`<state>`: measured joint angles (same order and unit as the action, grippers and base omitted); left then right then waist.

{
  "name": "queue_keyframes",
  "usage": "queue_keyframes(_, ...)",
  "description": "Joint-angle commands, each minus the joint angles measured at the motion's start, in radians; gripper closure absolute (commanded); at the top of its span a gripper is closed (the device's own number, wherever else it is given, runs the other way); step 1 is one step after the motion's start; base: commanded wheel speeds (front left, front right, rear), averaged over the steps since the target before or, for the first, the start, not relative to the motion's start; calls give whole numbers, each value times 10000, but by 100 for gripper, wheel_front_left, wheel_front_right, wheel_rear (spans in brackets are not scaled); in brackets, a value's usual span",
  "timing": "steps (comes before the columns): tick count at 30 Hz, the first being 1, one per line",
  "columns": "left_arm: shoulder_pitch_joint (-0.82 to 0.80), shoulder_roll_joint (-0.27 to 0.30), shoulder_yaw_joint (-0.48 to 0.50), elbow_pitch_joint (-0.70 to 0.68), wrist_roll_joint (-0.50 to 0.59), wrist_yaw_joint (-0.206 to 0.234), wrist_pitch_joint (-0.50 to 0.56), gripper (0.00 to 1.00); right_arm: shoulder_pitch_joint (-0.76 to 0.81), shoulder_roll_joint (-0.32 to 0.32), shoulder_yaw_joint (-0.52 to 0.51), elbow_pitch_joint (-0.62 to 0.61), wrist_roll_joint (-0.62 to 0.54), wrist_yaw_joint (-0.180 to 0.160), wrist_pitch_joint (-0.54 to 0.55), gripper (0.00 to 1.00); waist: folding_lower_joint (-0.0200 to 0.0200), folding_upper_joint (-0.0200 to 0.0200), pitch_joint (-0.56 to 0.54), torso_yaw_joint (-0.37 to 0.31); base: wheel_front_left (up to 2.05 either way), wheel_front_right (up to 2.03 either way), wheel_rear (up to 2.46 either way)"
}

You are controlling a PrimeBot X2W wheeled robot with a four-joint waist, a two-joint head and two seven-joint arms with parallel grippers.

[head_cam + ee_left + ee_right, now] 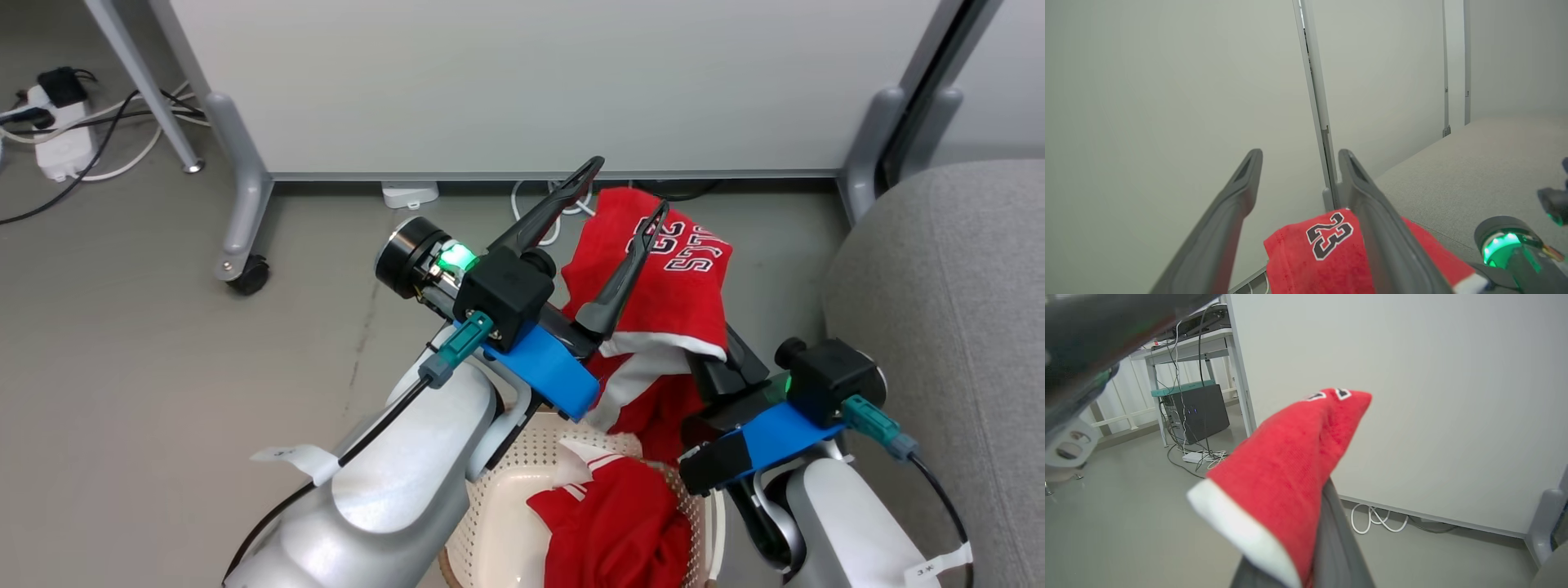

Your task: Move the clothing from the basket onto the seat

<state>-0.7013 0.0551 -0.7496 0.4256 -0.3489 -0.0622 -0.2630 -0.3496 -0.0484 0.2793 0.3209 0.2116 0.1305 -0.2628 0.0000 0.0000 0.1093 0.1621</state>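
1. The head view looks down from above and behind both arms, onto the floor, with a white panel (555,82) ahead, the basket (482,523) at its bottom edge and the seat (963,327) at its right.
2. The left wrist view sits close behind the left arm's fingers (1229,212) and faces the panel, with the seat at its right.
3. The right wrist view looks along the right arm's fingers (1335,547), very near the red jersey (1290,465), and faces the panel and floor.
4. All three views share the jersey and the panel.
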Motion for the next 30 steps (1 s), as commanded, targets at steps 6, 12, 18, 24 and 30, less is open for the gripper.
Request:
queue_keyframes(6,278,102,41,-149,164,-54,-26,0,169,-34,-479,-195,-218,5,-32,100,0,0,196,-709,0,0,0)
queue_keyframes(12,475,115,-7,-216,265,-99,-26,0,246,-34,-895,-344,-344,5,-32,100,0,0,329,-1229,0,0,0)
queue_keyframes(18,627,111,-130,-268,371,-187,-25,0,407,-31,-1362,-568,-585,5,-32,100,0,0,434,-1865,0,0,0)
queue_keyframes(24,668,127,-269,-239,500,-284,-25,0,595,-34,-1756,-834,-666,5,-32,100,0,0,575,-2441,0,0,0)
queue_keyframes(30,741,116,-402,-219,586,-338,-26,0,797,-28,-2172,-1085,-622,5,-32,100,0,0,748,-2986,0,0,0)
